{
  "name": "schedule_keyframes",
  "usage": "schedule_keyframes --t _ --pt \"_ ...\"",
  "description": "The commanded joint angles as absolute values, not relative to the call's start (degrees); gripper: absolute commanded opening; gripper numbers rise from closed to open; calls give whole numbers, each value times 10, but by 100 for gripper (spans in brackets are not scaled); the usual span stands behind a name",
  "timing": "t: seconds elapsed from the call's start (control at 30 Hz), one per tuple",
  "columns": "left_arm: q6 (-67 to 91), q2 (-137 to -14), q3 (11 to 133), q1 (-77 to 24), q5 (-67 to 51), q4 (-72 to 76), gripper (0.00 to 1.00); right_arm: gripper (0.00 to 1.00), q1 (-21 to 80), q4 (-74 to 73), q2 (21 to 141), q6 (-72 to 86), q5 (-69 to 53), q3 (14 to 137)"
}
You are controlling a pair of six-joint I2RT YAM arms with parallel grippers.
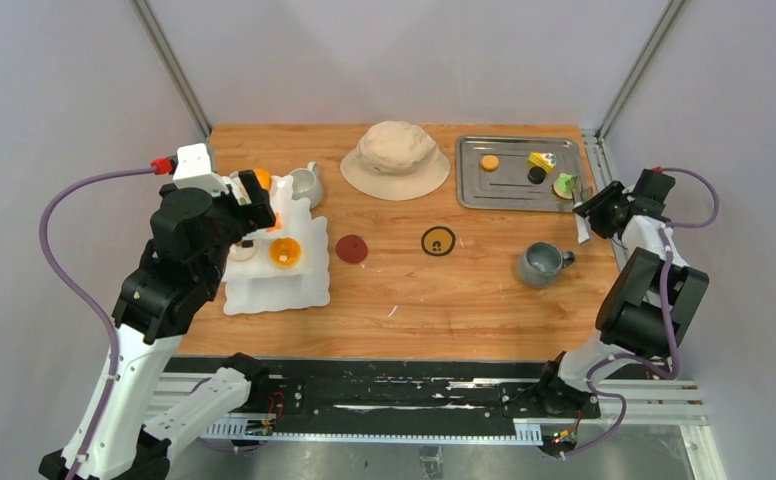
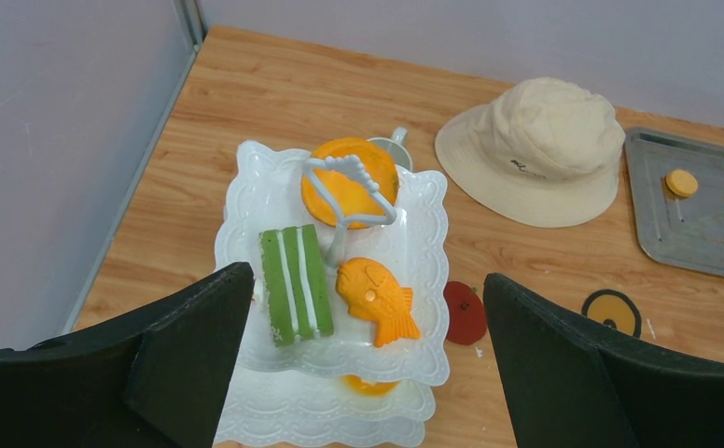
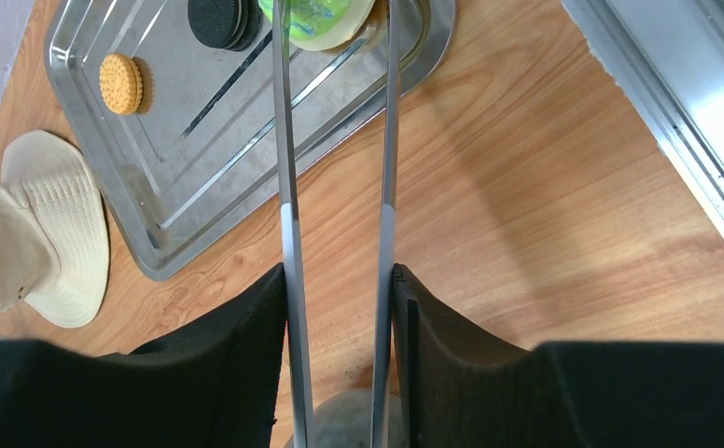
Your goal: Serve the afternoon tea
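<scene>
The white three-tier stand [image 1: 264, 295] stands at the left. Its top tier [image 2: 424, 233] holds a green striped cake [image 2: 295, 283], an orange fish pastry [image 2: 377, 299] and a round orange pastry [image 2: 349, 182]. My left gripper [image 1: 249, 205] hovers above it, open and empty [image 2: 368, 280]. My right gripper [image 1: 589, 215] is shut on the metal tongs [image 3: 288, 187], whose arms reach either side of a green pastry [image 3: 326, 19] in the steel tray [image 1: 509, 190]. The grey mug [image 1: 542, 263] sits below the tray. The white mug [image 1: 307, 185] stands behind the stand.
The tray also holds an orange cookie [image 1: 489, 162], a yellow cake [image 1: 541, 160] and a black cookie [image 1: 536, 175]. A beige bucket hat [image 1: 396, 158] lies at the back centre. A red coaster [image 1: 352, 249] and a yellow-black coaster [image 1: 438, 241] lie mid-table.
</scene>
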State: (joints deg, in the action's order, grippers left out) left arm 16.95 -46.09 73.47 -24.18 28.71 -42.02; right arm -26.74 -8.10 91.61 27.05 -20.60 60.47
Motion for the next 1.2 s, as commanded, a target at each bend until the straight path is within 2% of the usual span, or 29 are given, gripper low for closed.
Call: schedule_keyframes --t 0.0,0.07,0.27,0.3,0.7,0.9,1.03,1.17 --pt "165 -463 731 -246 292 -398 98 42 -278 -52 935 285 -231 621" --pt "166 -463 731 -245 291 -398 98 38 -279 -44 937 289 -237 617" --pt "166 -462 734 -246 291 -399 98 2 -280 -40 929 293 -243 614" --pt "166 -462 735 -246 291 -400 98 1 -280 -40 928 294 -245 614" --pt "166 -456 737 -246 290 -403 98 1 -280 -60 855 294 -240 601" --pt "171 -450 739 -245 288 -405 98 0 -268 -63 777 303 -308 589" --pt "176 -450 740 -246 285 -404 98 1 -201 -79 720 288 -344 590" --pt "181 -451 739 -246 280 -404 98 1 -55 -150 713 227 -352 621"
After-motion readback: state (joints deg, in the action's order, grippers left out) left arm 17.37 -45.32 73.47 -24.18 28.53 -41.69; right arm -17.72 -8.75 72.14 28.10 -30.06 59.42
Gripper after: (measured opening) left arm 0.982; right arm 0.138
